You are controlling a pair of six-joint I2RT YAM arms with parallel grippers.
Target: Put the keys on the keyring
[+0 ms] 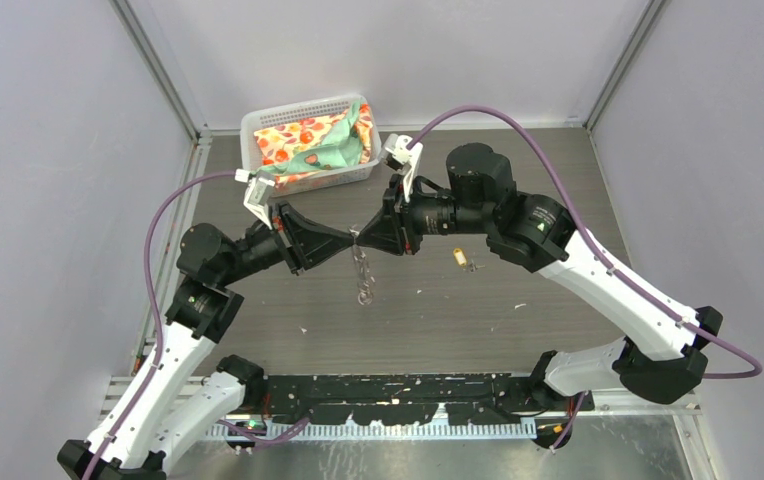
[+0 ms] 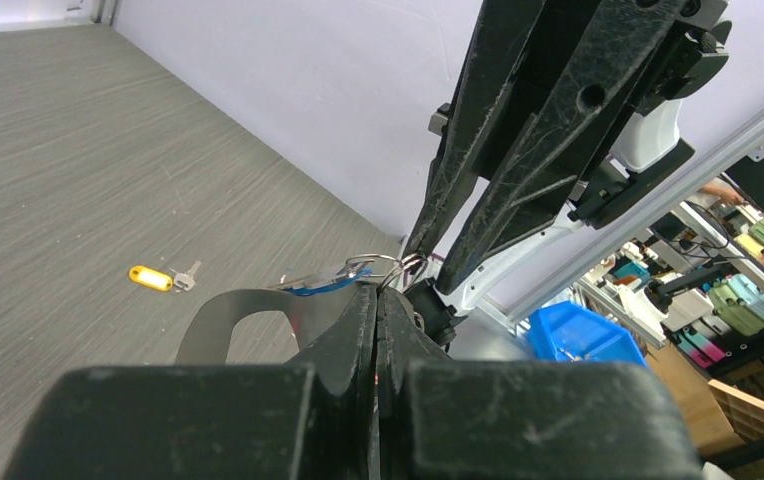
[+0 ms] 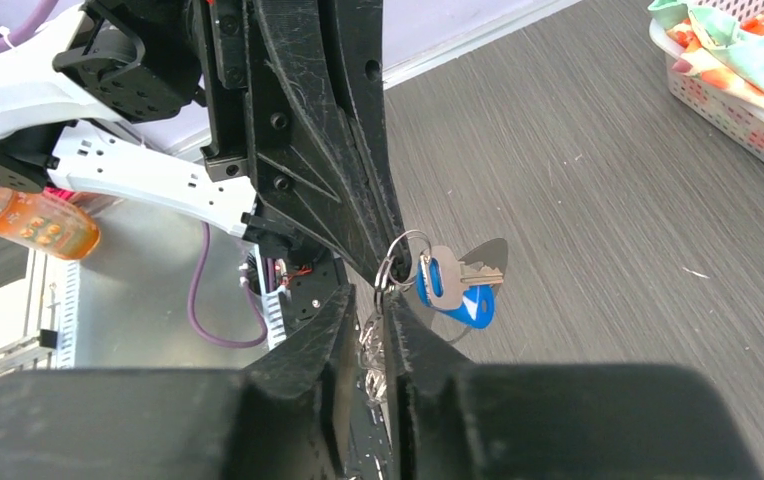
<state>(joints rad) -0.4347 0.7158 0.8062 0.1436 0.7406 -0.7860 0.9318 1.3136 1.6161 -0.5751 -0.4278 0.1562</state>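
The left tool is clenched on the wire loop of the keyring. The right tool meets it tip to tip, slightly open around the same loop, so the keyring hangs between them above the surface. The blue key appears to hang from that loop. The yellow key lies on the surface, well apart to the right. Light, stiff and slick, it is probably best pinched by its plastic head.
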